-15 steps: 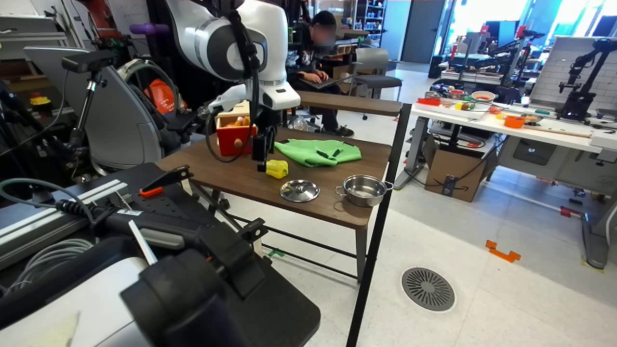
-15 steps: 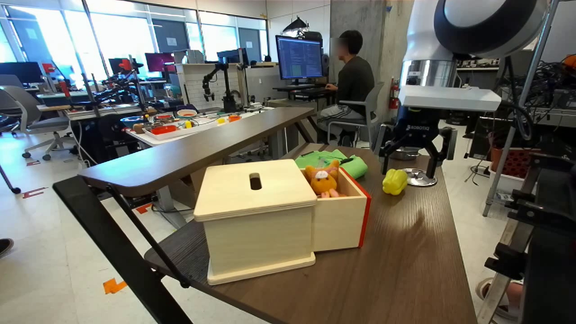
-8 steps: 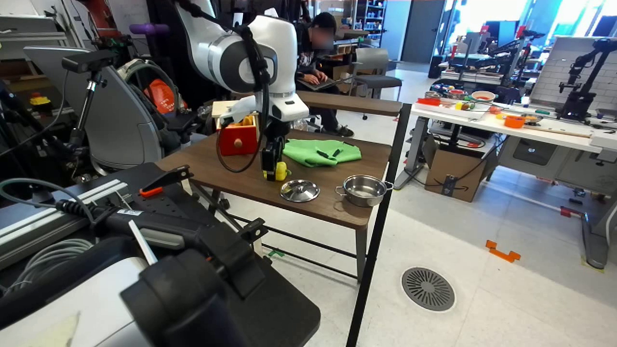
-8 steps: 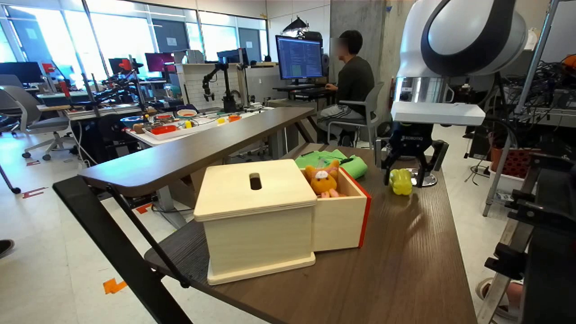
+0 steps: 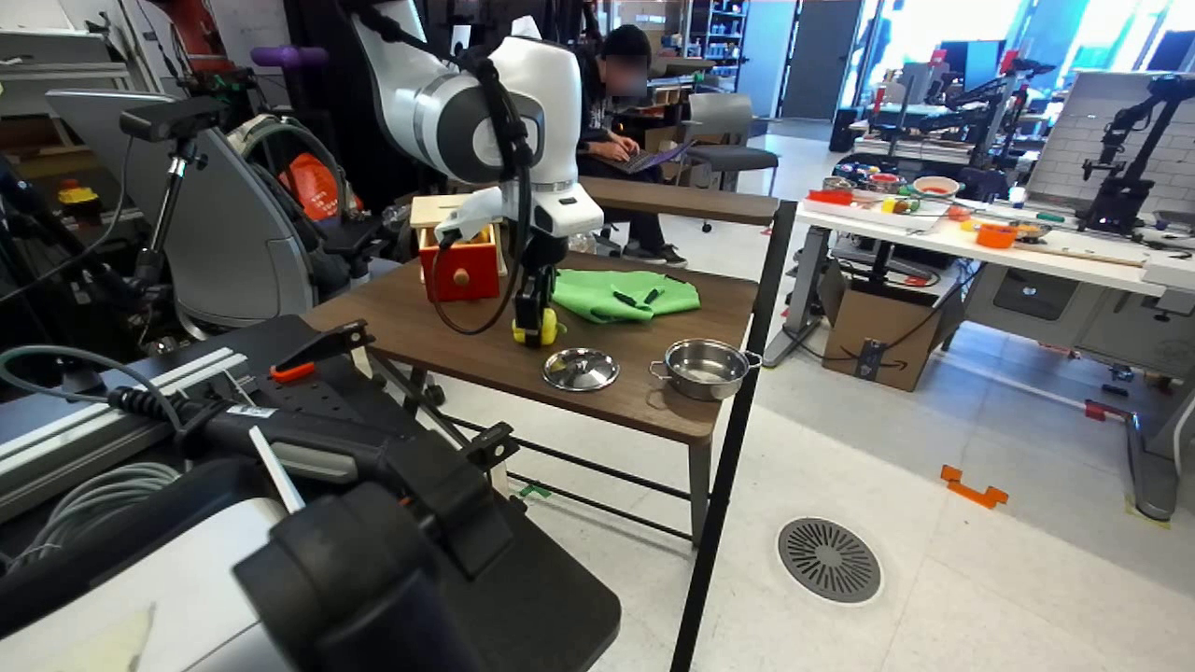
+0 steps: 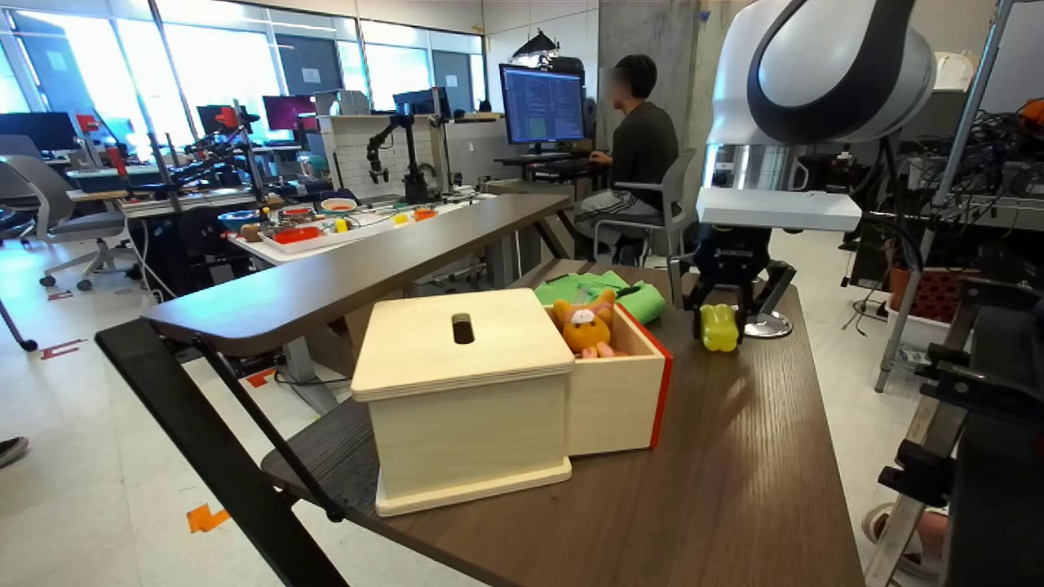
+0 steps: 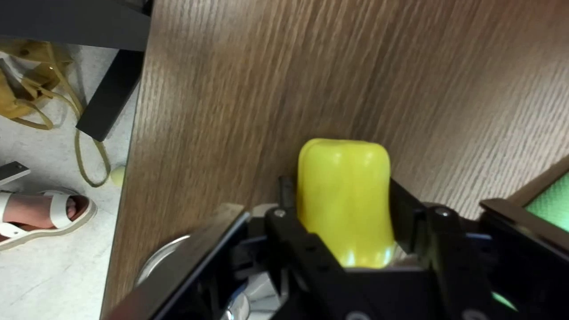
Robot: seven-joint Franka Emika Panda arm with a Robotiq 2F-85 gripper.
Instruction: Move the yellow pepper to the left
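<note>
On the brown surface (image 6: 718, 489), in an exterior view: pepper (image 6: 719, 328), yellow, one jaw against each side; box (image 6: 469, 444), wooden, its drawer (image 6: 616, 403) pulled out, presumably to keep the toy (image 6: 587, 326) within reach. In an exterior view: lid (image 5: 581, 370), metal, laid near the pot (image 5: 707, 368) rather than on it, likely to leave that uncovered; cloth (image 5: 611, 297), green, beyond the pepper. In the wrist view: jaws pinching the pepper across its narrower width, probably for an even grip on the leftward move; whether its underside touches the surface cannot be told.
</note>
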